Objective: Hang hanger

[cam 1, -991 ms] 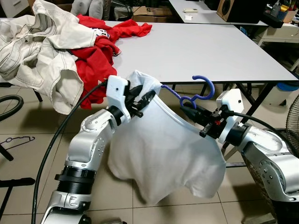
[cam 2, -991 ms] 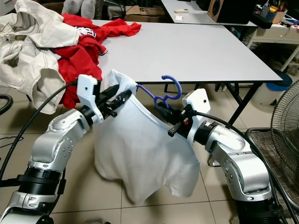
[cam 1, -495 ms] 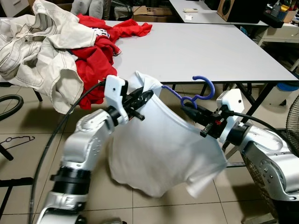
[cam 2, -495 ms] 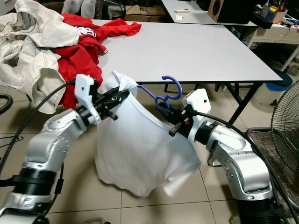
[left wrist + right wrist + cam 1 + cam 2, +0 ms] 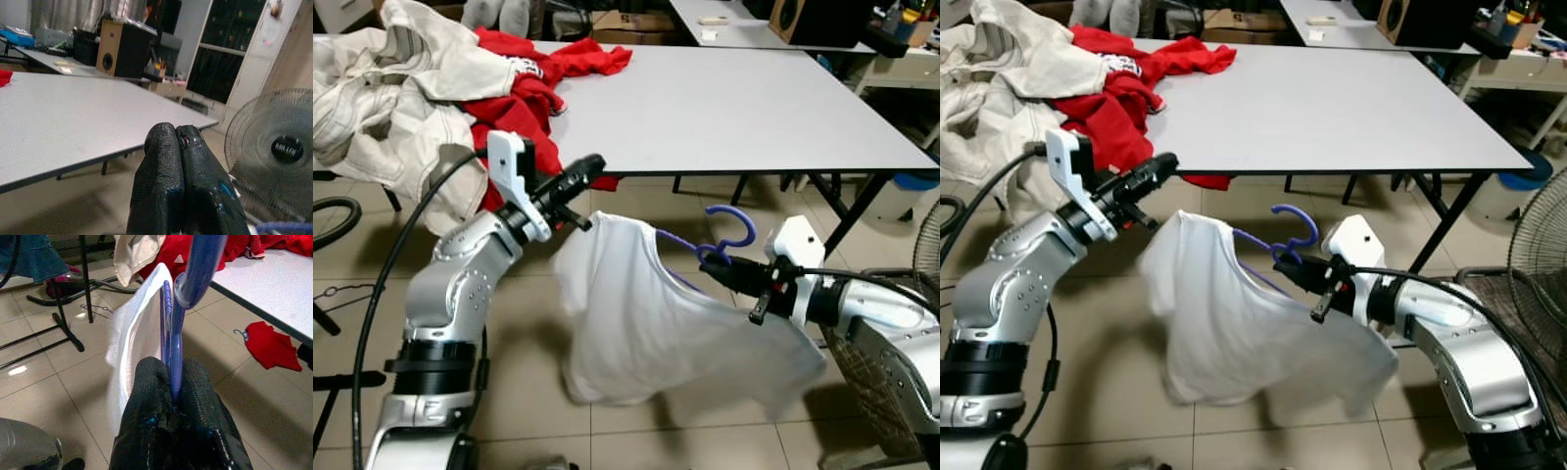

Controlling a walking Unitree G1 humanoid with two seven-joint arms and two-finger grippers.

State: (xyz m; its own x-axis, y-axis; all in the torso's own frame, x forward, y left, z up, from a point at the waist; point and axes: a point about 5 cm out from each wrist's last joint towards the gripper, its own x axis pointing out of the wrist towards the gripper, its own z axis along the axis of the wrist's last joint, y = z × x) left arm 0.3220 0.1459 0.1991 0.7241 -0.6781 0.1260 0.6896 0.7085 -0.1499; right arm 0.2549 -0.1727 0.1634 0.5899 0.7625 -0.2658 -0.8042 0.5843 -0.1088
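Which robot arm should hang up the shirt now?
Probably the right. The right gripper is shut on the blue hanger, and the white shirt hangs from it. The left gripper is shut on nothing, up by the table edge, apart from the shirt.

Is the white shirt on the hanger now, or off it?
On. The white shirt hangs from the blue hanger, which the right gripper holds shut; the left gripper is shut, apart from it.
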